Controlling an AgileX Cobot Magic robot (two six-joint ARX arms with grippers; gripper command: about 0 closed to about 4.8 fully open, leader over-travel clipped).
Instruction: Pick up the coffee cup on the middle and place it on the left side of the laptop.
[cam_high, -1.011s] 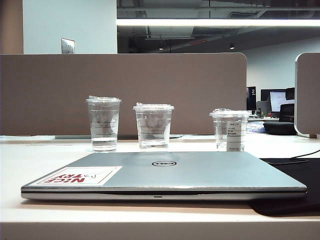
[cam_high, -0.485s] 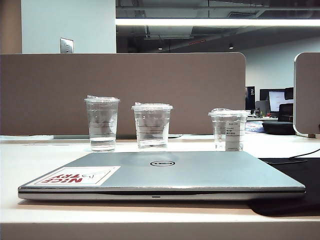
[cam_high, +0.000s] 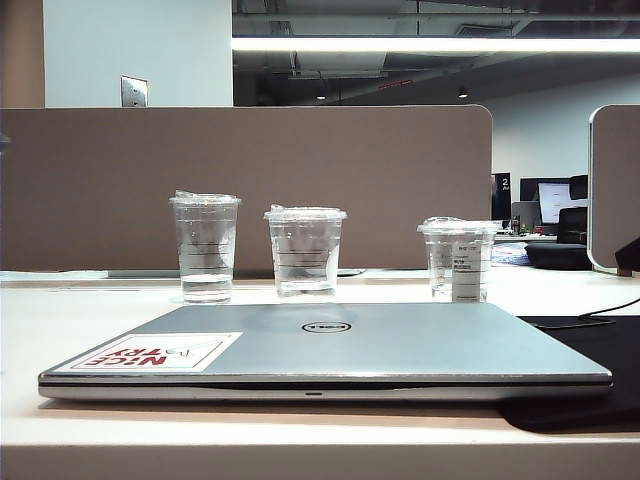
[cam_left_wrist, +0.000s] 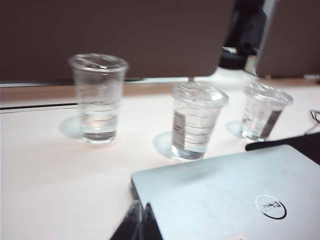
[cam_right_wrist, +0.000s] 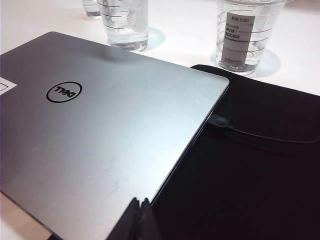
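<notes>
The coffee cup (cam_high: 305, 250) is the wide clear lidded cup with thin dark lines, standing in the middle of the row behind the laptop (cam_high: 330, 345). It also shows in the left wrist view (cam_left_wrist: 196, 120) and the right wrist view (cam_right_wrist: 124, 22). The silver Dell laptop (cam_left_wrist: 225, 195) (cam_right_wrist: 100, 125) lies closed with its red-and-white sticker at the front left. My left gripper (cam_left_wrist: 141, 222) is shut and empty, off to the left of the laptop, well short of the cups. My right gripper (cam_right_wrist: 139, 220) is shut and empty, off to the right of the laptop.
A slimmer clear cup (cam_high: 205, 248) stands left of the coffee cup and a labelled clear cup (cam_high: 458, 258) to its right. A black mat (cam_right_wrist: 250, 175) with a thin cable (cam_right_wrist: 270, 136) lies right of the laptop. A brown partition (cam_high: 250, 180) runs behind the cups.
A dark shape has come into the exterior view at its right edge. The cups and the laptop have stayed where they were.
</notes>
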